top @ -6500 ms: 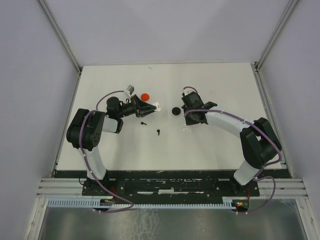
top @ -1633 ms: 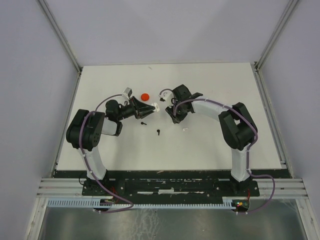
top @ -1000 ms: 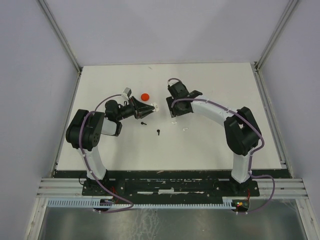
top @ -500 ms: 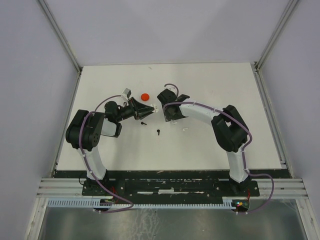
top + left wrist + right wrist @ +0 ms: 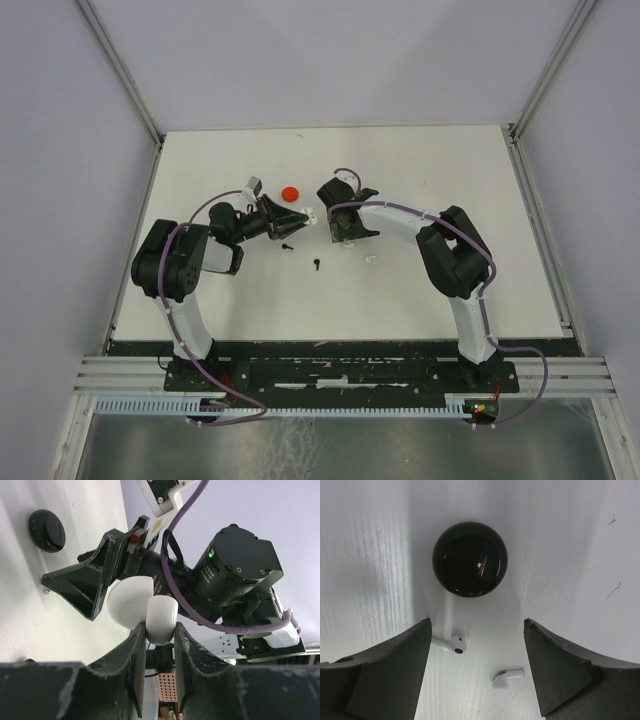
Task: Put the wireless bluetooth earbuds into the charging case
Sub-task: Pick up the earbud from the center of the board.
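The white charging case [image 5: 161, 617] hangs open above the table, and my left gripper [image 5: 160, 631] is shut on one half of it; the other half [image 5: 129, 602] sticks out to the left. From above, the case [image 5: 309, 213] shows at the tip of the left gripper [image 5: 295, 216]. My right gripper [image 5: 477, 627] points down at the table, open, with two white earbuds [image 5: 454, 644] [image 5: 509, 677] lying loose between its fingers. Neither finger touches them. Two black earbuds [image 5: 288, 244] [image 5: 316, 265] lie on the table in front of the case.
A black round disc [image 5: 470, 559] lies just beyond the white earbuds, also visible in the left wrist view as the black disc [image 5: 47, 524]. A red disc [image 5: 291, 193] sits behind the left gripper. The right gripper [image 5: 345, 232] stands close to the case.
The right gripper has opened wider and its wrist has shifted a little left, toward the case. The left arm and the case have not moved.
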Tool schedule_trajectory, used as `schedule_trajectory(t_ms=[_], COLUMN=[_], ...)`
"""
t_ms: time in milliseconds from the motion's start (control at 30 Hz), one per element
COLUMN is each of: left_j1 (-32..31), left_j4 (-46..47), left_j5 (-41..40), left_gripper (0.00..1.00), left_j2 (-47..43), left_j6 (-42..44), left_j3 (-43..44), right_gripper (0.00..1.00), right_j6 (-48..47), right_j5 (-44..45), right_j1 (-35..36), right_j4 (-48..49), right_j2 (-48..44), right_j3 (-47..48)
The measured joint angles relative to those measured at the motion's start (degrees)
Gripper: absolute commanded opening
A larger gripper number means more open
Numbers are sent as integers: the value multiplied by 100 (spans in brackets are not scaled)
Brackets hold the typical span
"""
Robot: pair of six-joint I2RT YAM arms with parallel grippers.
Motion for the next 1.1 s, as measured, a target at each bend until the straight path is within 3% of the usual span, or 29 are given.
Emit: schedule_trajectory(t_ms=[1100], left_j1=[17], left_j4=[0], left_j5=[-2], left_gripper=[17], left_j2=[0], left_j6=[0], left_j3=[-2], right_gripper=[80], right_j6=[-205], right_j5=[-343], right_j1=[-87], right_j4=[197], right_j2=[-531], right_j3=[-807])
